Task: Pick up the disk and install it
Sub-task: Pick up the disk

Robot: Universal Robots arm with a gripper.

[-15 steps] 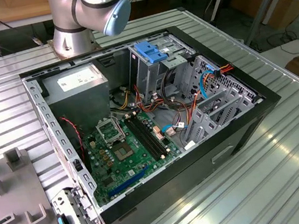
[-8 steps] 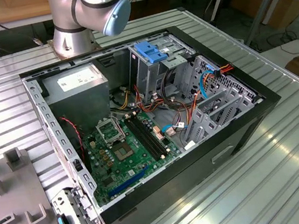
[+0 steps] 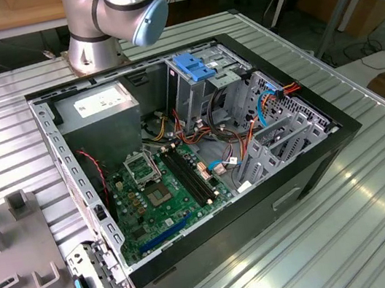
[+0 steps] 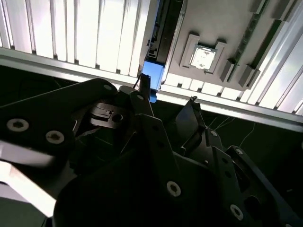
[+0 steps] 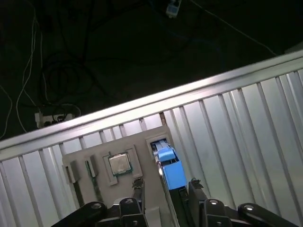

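The disk stands on edge in a slot of a grey fixture plate (image 5: 137,146). In the first wrist view the disk's (image 5: 170,171) bright blue rail faces me. In the second wrist view the blue end of the disk (image 4: 152,74) leads into its dark body. My gripper (image 5: 165,185) hangs above the plate with its dark fingers (image 5: 138,187) spread on either side of the blue rail, apart from it. In the second wrist view the gripper (image 4: 167,94) is open, with the disk's blue end showing between its fingertips (image 4: 191,106).
A square silver chip (image 5: 119,164) sits in a recess of the plate beside the disk. In the exterior view an open computer case (image 3: 200,143) lies on the ribbed metal table (image 3: 356,235), with a light-blue bracket (image 3: 198,65) on its drive cage. The arm's base (image 3: 95,27) stands behind the case.
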